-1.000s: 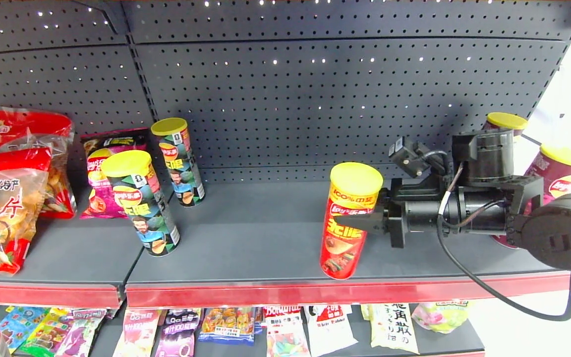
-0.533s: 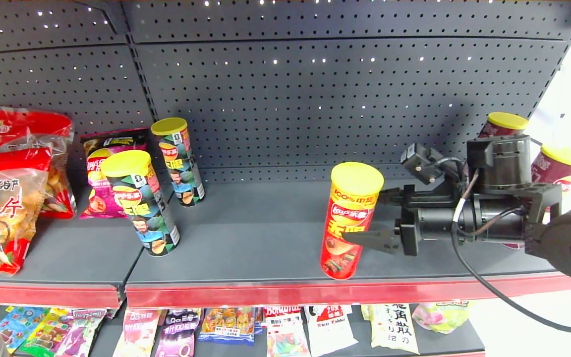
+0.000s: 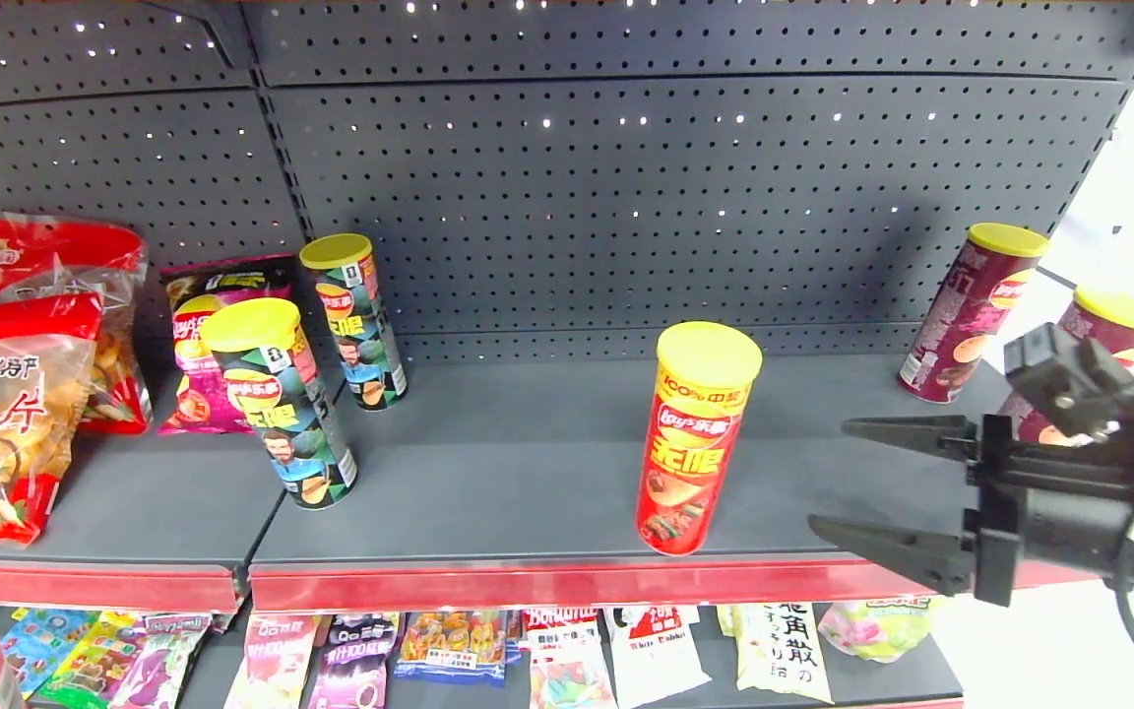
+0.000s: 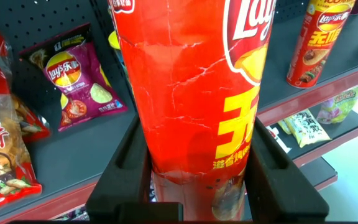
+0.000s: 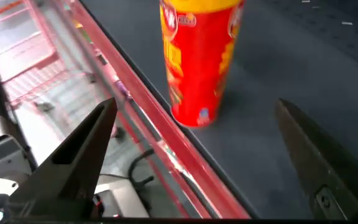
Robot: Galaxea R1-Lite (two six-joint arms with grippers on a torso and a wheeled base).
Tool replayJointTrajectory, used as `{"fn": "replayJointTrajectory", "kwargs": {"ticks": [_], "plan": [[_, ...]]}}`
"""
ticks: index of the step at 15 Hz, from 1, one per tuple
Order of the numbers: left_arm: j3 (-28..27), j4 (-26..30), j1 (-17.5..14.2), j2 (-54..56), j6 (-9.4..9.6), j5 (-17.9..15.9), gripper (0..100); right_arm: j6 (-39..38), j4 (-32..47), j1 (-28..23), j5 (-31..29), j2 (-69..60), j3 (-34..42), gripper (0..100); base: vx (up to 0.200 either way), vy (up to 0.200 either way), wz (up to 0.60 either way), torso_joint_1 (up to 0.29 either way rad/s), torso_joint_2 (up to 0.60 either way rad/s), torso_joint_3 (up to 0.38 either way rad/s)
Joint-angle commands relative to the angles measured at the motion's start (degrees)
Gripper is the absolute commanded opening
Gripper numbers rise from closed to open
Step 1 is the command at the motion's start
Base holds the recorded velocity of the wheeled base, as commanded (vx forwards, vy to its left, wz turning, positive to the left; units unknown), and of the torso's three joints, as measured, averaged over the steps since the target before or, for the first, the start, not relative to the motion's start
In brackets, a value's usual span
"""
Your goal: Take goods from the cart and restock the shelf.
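A red chip can (image 3: 695, 443) with a yellow lid stands upright near the front edge of the dark shelf (image 3: 528, 473), right of centre. A second red can (image 4: 191, 93) sits upright, clamped in the left gripper (image 4: 201, 174).

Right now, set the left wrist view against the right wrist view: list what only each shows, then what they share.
Only the left wrist view: the left gripper shut on the held red can, plus a purple chip bag and a nut bag on the shelf.
Only the right wrist view: the right gripper, open and empty, and pink wire framing below the shelf.
Both: the standing red can near the shelf's red front edge.
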State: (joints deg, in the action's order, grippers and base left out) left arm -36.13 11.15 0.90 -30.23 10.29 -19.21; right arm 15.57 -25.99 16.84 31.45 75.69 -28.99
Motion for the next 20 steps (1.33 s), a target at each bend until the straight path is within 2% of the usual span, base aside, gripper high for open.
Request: {"fn": "replayJointTrajectory", "kwargs": {"ticks": [1,3,5,6,7,8,10,12,14,16,18,19,20], "plan": [[-0.08,-0.08,0.06,-1.58,-0.01,-0.04,0,-0.36,0.85,-6.64,-11.24,-24.19,12.29,100,0.0,0.0,0.0,0.0,0.0,0.0],[-0.25,-0.17,0.06,-2.29,0.08,-0.04,0,-0.8,5.51,-12.88,-18.71,-36.23,14.49,100,0.0,0.0,0.0,0.0,0.0,0.0],[-0.25,-0.17,0.15,-3.17,0.26,-0.65,0,-5.37,22.83,-20.61,-25.74,-53.46,13.43,100,0.0,0.0,0.0,0.0,0.0,0.0],[-0.25,-0.17,0.15,-3.25,0.26,-0.83,0,-5.81,26.25,-21.84,-26.88,-56.27,13.08,100,0.0,0.0,0.0,0.0,0.0,0.0],[0.1,-0.17,0.15,-3.08,0.26,-2.5,0,-6.08,36.71,-24.92,-31.19,-65.85,13.08,100,0.0,0.0,0.0,0.0,0.0,0.0],[0.36,-0.08,0.15,-2.9,0.08,-3.73,0,-6.08,41.28,-25.45,-33.3,-70.42,13.87,100,0.0,0.0,0.0,0.0,0.0,0.0],[0.63,-0.08,0.15,-3.17,-0.53,-5.4,0,-8.01,40.23,-25.45,-34.97,-69.89,14.75,100,0.0,0.0,0.0,0.0,0.0,0.0],[0.54,-0.17,0.15,-4.13,-2.2,-6.63,0,-8.27,39.26,-25.36,-35.06,-69.89,17.48,100,0.0,0.0,0.0,0.0,0.0,0.0],[0.71,-1.57,0.15,-4.57,-3.35,-6.8,0,-8.45,38.47,-22.2,-34.62,-67.87,18.09,100,0.0,0.0,0.0,0.0,0.0,0.0],[1.15,-2.63,0.15,-5.01,-3.43,-6.8,0,-8.45,38.91,-14.37,-31.8,-68.75,18.18,100,0.0,0.0,0.0,0.0,0.0,0.0],[1.15,-2.63,0.15,-5.28,-3.52,-6.8,0,-8.98,36.98,-13.5,-32.59,-70.68,23.01,100,0.0,0.0,0.0,0.0,0.0,0.0],[1.5,-2.63,0.24,-5.01,-3.52,-6.8,0,-11.79,32.32,-13.67,-32.59,-70.77,24.42,100,0.0,0.0,0.0,0.0,0.0,0.0],[2.03,-2.72,0.15,-4.75,-3.52,-6.8,0,-14.07,31.09,-13.67,-32.33,-70.77,25.39,100,0.0,0.0,0.0,0.0,0.0,0.0]]}}
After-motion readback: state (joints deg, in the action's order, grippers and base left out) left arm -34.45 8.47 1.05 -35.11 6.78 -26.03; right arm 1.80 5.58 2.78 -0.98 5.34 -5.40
